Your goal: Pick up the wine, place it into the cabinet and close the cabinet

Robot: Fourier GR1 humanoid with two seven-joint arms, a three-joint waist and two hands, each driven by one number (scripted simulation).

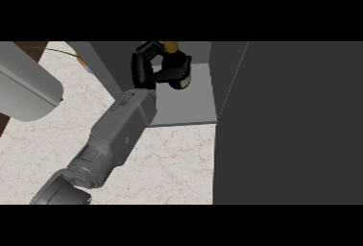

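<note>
Inside the open cabinet (191, 96), just above its grey floor, a black hand (152, 67) curls round the dark wine (177, 72) bottle, whose gold neck shows at the top. Only one forearm is visible, and which side it belongs to cannot be told from this view. The dark cabinet door (291, 125) stands wide at the right, over the marbled counter (170, 163). The step looks like the set-down: the bottle should be laid on its side and well back from the edge, and the fingers released only once it rests, so the door can swing shut unhindered.
</note>
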